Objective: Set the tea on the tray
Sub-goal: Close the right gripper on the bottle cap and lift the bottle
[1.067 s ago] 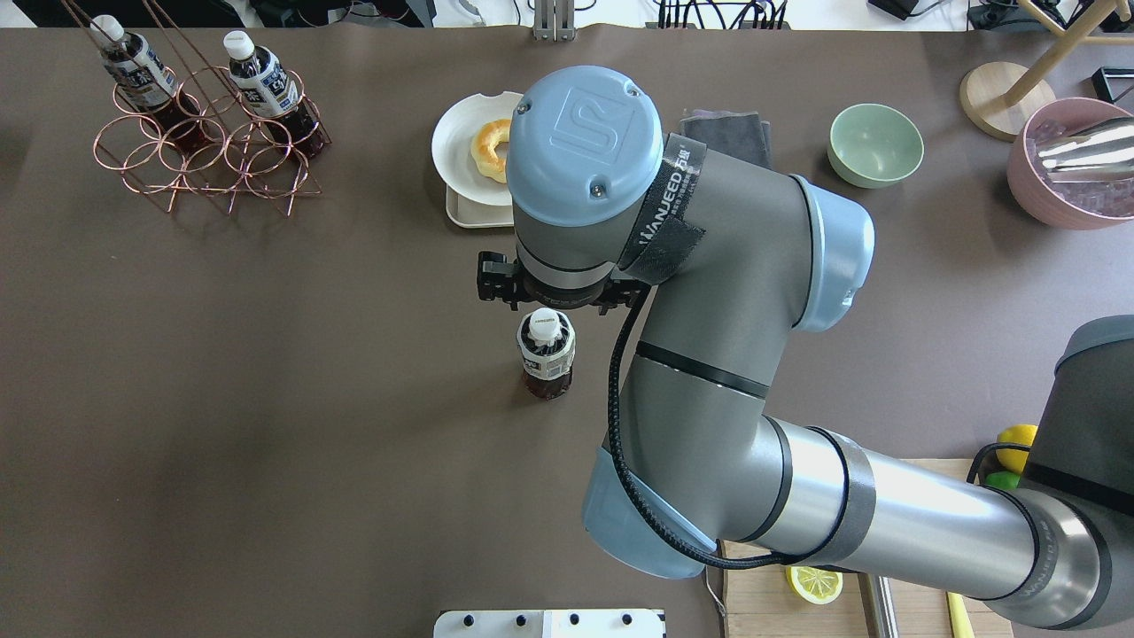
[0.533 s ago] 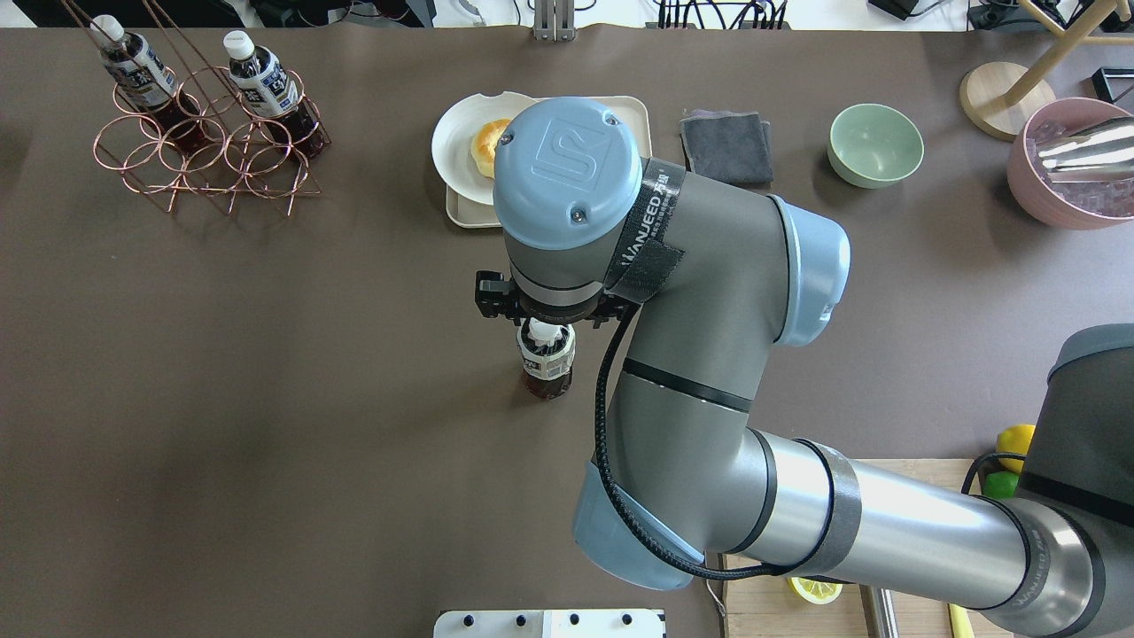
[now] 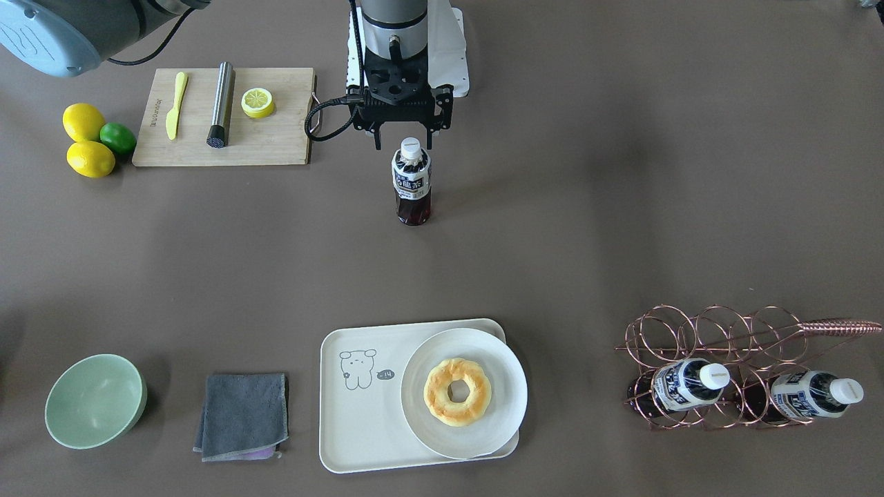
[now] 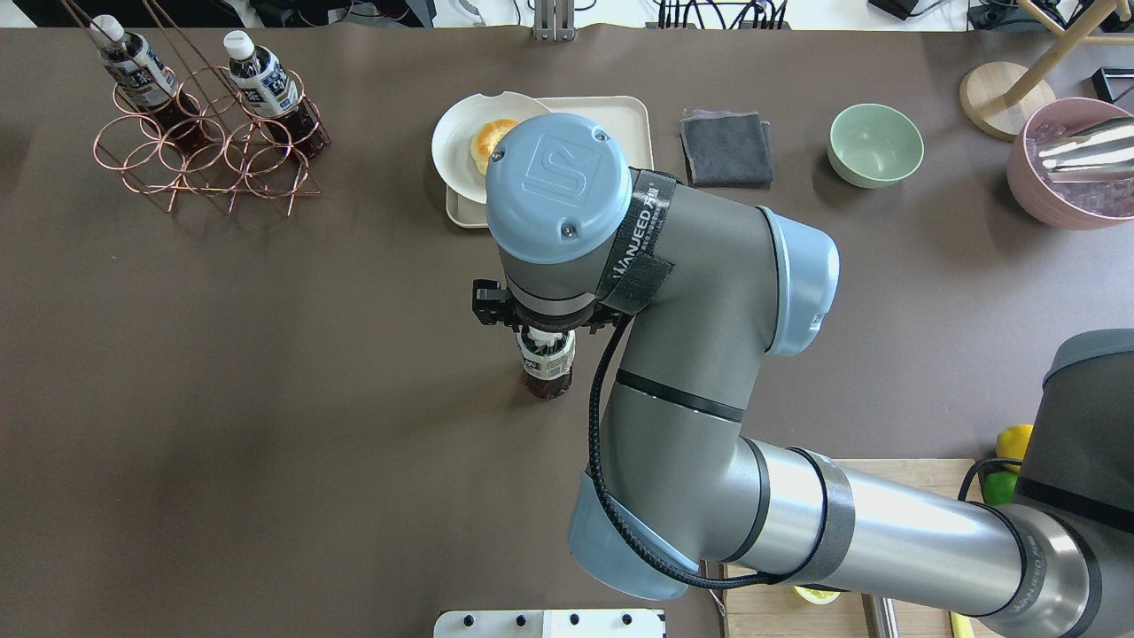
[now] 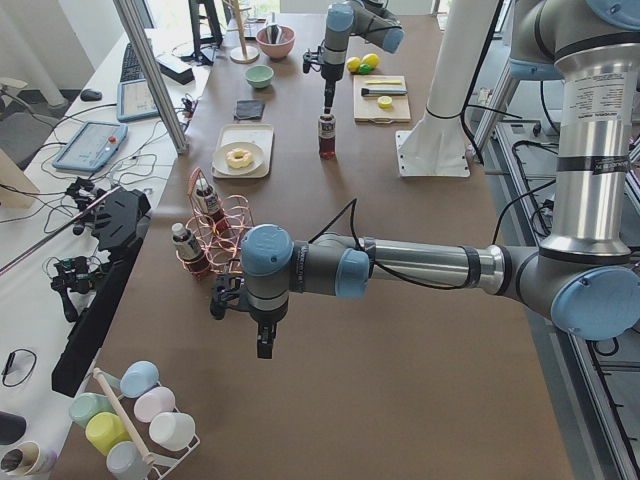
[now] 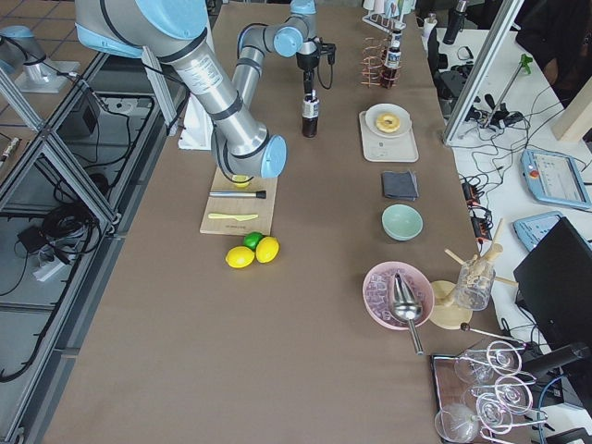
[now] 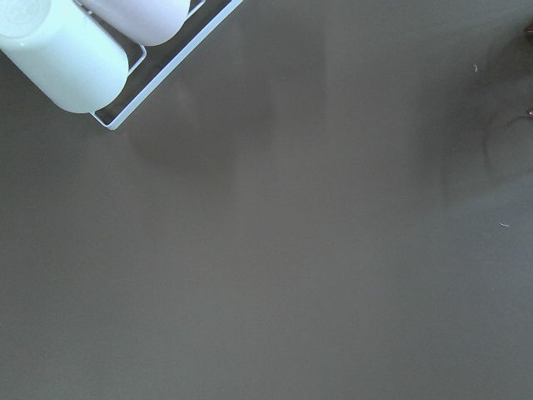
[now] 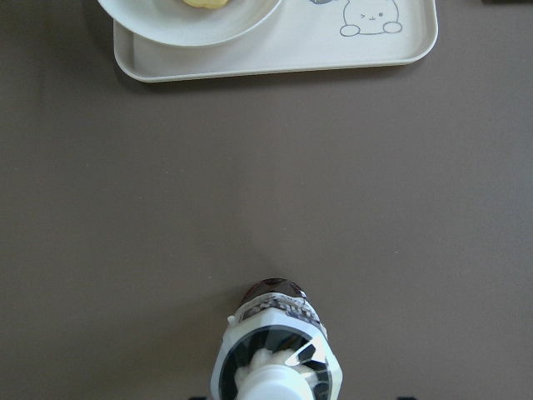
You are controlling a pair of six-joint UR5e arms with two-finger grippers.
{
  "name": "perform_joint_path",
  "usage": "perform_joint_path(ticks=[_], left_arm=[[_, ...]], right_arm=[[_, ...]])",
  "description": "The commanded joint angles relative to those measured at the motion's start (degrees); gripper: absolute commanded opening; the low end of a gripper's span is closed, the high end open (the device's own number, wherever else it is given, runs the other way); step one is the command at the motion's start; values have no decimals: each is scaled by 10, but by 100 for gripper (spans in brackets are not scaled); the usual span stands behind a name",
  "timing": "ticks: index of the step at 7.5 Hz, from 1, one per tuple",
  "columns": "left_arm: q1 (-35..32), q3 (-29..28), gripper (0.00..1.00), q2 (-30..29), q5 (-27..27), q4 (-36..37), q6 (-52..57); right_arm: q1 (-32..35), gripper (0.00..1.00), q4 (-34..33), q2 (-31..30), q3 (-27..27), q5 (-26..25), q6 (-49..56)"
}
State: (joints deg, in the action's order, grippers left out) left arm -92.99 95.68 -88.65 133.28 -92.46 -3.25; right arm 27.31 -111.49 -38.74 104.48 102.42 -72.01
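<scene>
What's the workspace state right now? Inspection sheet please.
Surface: brown table cover, nothing spilled seen.
Job's things: tea upright on the table, apart from the tray; tray's bear half bare.
Clutter: plate with doughnut on tray; two bottles in rack; cloth, bowl, cutting board.
Hands: right hand open at tea's cap, not closed on it; left hand empty, open or closed cannot tell.
Cables: black cable along right arm, clear of tea.
Surroundings: side bench with tablets; person partly seen beyond it.

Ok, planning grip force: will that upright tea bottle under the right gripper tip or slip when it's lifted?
The tea stands tall on a narrow base, so a sideways nudge would probably tip it. Dark liquid shows below its label, so it is likely heavy for its size. Its smooth plastic may slip.
</scene>
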Motion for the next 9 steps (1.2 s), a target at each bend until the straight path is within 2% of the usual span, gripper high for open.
perform_joint_path(ticks=[1, 3, 6, 7, 9], left_arm=[[0, -1, 97, 0, -2, -1, 1], [0, -1, 97, 0, -2, -1, 1], [0, -2, 97, -1, -2, -1, 1], [0, -2, 97, 0, -2, -1, 1], [0, -2, 97, 0, -2, -1, 1]], right_arm=[[-2, 75, 1, -1, 0, -10, 0], [-8, 65, 1, -3, -1, -17, -1], [-12, 65, 2, 2, -9, -21, -4], [-12, 60, 2, 2, -9, -21, -6], [-12, 24, 13, 1, -9, -27, -3]])
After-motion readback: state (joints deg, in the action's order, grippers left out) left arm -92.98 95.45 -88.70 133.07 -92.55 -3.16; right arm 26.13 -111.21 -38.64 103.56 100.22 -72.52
